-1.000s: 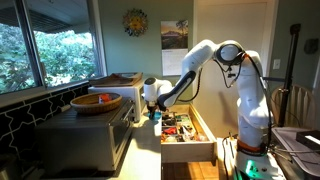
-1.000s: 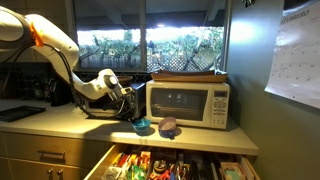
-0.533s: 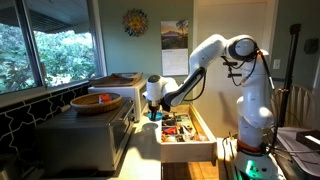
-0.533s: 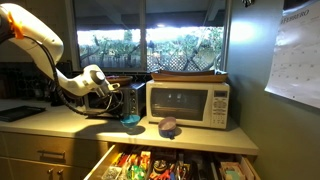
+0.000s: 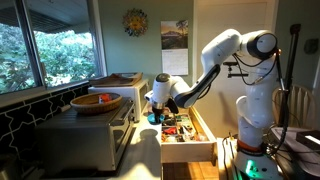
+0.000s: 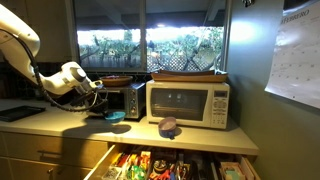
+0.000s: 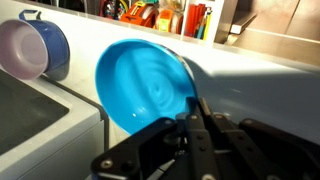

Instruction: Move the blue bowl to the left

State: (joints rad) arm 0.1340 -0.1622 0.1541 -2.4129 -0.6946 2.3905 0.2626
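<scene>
The blue bowl (image 7: 145,85) fills the middle of the wrist view, tilted with its inside facing the camera. My gripper (image 7: 193,106) comes in from the bottom, its fingers pressed close together at the bowl's right rim, shut on it. In both exterior views the bowl (image 5: 153,117) (image 6: 116,115) hangs low over the counter under the gripper (image 5: 155,107), left of the microwave (image 6: 188,102) in the second.
A purple mug (image 7: 35,48) (image 6: 170,126) lies on the counter by the microwave. An open drawer (image 5: 186,130) (image 6: 170,165) full of items sticks out below. A toaster oven (image 6: 125,98) stands behind the bowl. A tan wooden bowl (image 5: 97,101) sits on the toaster oven.
The arm has swung steadily away from the microwave, carrying the blue bowl with it along the counter in front of the toaster oven. The mug has stayed in place.
</scene>
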